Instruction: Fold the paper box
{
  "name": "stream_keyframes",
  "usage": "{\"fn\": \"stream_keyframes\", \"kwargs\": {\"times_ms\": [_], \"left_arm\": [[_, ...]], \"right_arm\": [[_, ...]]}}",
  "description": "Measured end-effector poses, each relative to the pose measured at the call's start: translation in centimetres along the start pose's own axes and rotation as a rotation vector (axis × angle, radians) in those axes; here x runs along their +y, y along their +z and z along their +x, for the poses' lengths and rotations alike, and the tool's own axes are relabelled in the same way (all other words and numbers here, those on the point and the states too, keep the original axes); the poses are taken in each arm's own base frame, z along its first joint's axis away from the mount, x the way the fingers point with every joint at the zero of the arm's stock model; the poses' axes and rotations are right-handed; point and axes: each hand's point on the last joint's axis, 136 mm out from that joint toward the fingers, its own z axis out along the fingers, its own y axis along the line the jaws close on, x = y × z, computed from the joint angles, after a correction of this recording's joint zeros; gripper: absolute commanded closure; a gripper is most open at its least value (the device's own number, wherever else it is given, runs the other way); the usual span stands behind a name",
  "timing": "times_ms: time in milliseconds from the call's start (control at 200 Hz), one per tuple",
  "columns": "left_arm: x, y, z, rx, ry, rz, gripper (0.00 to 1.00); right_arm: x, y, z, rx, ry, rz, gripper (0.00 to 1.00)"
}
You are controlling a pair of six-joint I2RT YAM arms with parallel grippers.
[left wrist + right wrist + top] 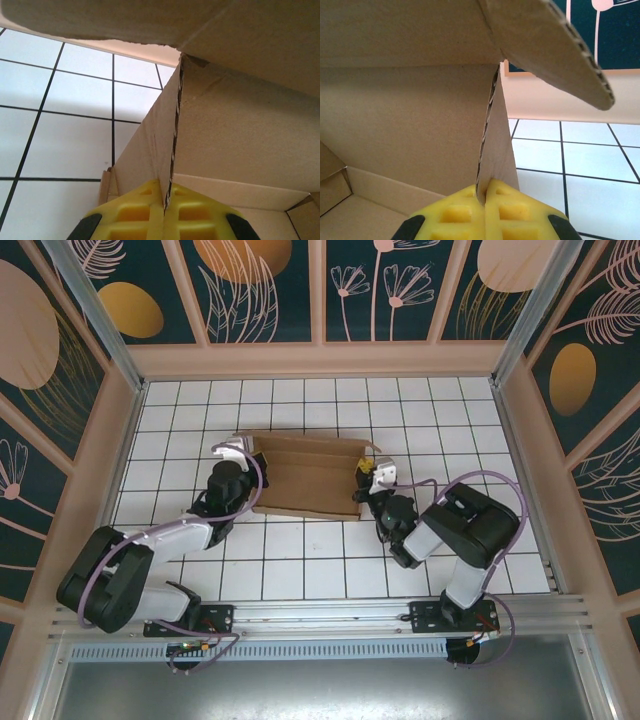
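Observation:
The paper box (308, 473) is brown corrugated cardboard, a shallow half-formed tray in the middle of the tiled floor. My left gripper (236, 452) sits at its left end and is shut on the upright left side wall (150, 145), whose cut edge runs down between the yellow fingers (135, 212). My right gripper (372, 475) sits at the right end, shut on the upright right side wall (496, 150) the same way. A loose flap (555, 45) hangs over the right side wall. The box floor and back wall (405, 120) show beyond the right fingers (515, 212).
White tiled floor (300, 560) with black grid lines surrounds the box. Beige walls (320, 360) with dark floral panels enclose the cell at the back and both sides. The arm bases (320, 618) stand on the metal rail at the near edge.

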Motion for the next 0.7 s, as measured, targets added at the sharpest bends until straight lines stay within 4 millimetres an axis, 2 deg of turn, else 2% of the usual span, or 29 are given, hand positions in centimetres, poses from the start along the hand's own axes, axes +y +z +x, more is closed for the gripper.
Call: {"fn": "stream_keyframes", "kwargs": {"times_ms": [405,701], "left_arm": [[1.4,-1.9,3.8,0.066,-0.032,-0.023,1.00],[2.4,-3.4,4.6,0.075,-0.056,-0.062,1.00]], "right_arm": [[1.7,-1.6,3.9,0.099,-0.048,0.003,1.00],[1.9,-2.4,5.0,0.132,-0.063,-0.012,1.00]]}}
